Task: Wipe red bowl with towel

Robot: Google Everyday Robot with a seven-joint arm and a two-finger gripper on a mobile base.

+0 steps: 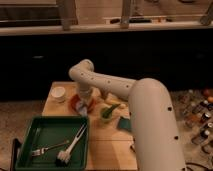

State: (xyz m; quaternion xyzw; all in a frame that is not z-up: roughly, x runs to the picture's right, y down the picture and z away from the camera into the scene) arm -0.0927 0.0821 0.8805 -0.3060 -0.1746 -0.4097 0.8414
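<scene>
Hanging over the red bowl [74,102] is the hand [84,101].

— What sat on the wooden surface [107,150]?
— A green tray [55,119] filled its lower-left corner. A small white cup [59,93] stood at the upper left, with the red bowl [74,102] just right of it.
— Anything further right?
— A green object [107,112] lay near the middle of the frame, with a teal piece [125,124] just beside it. The pincer [84,104] hung down at the bowl; whether it touched, I couldn't tell.
</scene>
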